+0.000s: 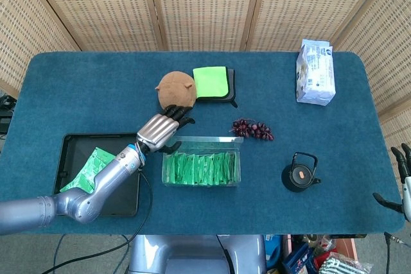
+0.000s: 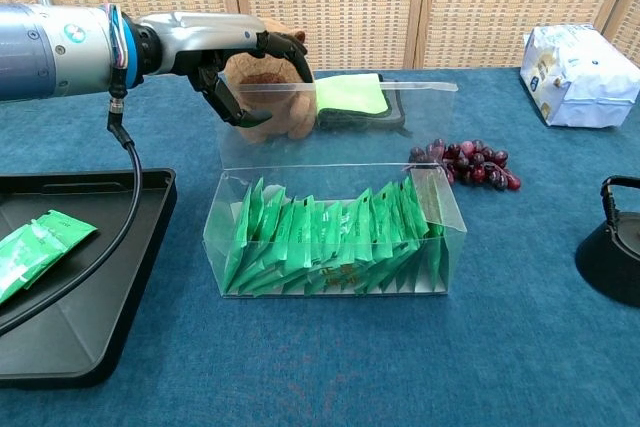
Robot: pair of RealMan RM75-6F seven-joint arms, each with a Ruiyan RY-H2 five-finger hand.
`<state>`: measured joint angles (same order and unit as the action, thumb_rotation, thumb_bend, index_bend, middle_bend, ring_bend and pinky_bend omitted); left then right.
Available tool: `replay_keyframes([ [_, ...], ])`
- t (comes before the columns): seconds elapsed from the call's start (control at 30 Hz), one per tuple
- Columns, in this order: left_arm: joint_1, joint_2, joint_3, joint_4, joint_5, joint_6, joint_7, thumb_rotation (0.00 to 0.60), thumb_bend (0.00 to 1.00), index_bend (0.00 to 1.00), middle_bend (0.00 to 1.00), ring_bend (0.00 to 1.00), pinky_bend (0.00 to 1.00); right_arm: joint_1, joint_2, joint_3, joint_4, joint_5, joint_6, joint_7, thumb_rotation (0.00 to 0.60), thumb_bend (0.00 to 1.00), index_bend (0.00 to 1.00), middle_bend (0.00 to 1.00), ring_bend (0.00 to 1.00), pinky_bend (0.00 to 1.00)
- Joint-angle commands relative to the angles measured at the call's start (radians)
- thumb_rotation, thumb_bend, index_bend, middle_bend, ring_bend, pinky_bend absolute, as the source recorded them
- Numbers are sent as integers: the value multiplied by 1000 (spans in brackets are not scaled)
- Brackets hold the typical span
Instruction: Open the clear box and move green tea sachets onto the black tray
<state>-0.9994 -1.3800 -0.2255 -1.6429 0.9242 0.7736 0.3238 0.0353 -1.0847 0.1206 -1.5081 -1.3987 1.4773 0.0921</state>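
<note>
Holding up the lid [image 2: 335,122] of the clear box [image 2: 335,237] with left hand [image 2: 235,62] fingers pinching it, leaving green tea sachets [image 2: 325,242] open for grabbing.

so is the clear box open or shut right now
Open: the left hand holds the lid upright behind the clear box, sachets exposed.

The table [image 1: 83,81] is covered in deep teal cloth; the tray [image 1: 69,144] is black, its sachets [image 1: 95,165] bright green with pale print; the box [image 2: 335,179] is clear, packed with green sachets [image 2: 330,239]; the left hand [image 1: 160,131] is silver with black fingers [image 1: 182,115]; the plush [image 1: 176,89] brown; the cloth [image 1: 210,81] lime, edged black; the grapes [image 1: 253,129] dark purple; the kettle [image 1: 298,176] black; the packet [image 1: 314,72] white and blue; the screen [image 1: 205,4] behind is woven tan.
</note>
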Motion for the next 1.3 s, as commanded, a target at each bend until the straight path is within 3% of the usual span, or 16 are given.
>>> replay_keyframes([
  [0.03, -10, -3, 8, 2, -22, -4, 14, 600, 522, 312, 0, 0, 0, 0, 0, 0, 0, 0, 0, 0, 600, 0, 0, 0, 0, 0],
  [0.43, -51, -13, 32, -2, -116, -32, 53, 600, 567, 372, 0, 0, 0, 0, 1, 0, 1, 4, -3, 2, 600, 0, 0, 0, 0, 0],
  [0.57, -68, -16, 33, -2, -165, -50, 50, 600, 574, 453, 0, 0, 0, 0, 1, 1, 2, 6, -4, 3, 600, 0, 0, 0, 0, 0],
  [0.8, -96, -2, 38, -11, -231, -61, 54, 600, 699, 535, 0, 0, 0, 1, 1, 0, 2, 6, -7, 3, 600, 0, 0, 0, 0, 0],
  [1.1, -140, 10, 42, 2, -334, -82, 42, 600, 716, 548, 0, 0, 0, 4, -3, -1, 4, 10, -14, -4, 600, 0, 0, 0, 0, 0],
  [1.17, -153, 11, 54, 7, -351, -79, 52, 600, 716, 485, 0, 0, 0, 5, -4, -2, 5, 11, -17, -7, 600, 0, 0, 0, 0, 0],
  [1.3, -183, 13, 74, 9, -410, -72, 74, 600, 717, 37, 0, 0, 0, 6, -6, -2, 5, 12, -20, -10, 600, 0, 0, 0, 0, 0],
])
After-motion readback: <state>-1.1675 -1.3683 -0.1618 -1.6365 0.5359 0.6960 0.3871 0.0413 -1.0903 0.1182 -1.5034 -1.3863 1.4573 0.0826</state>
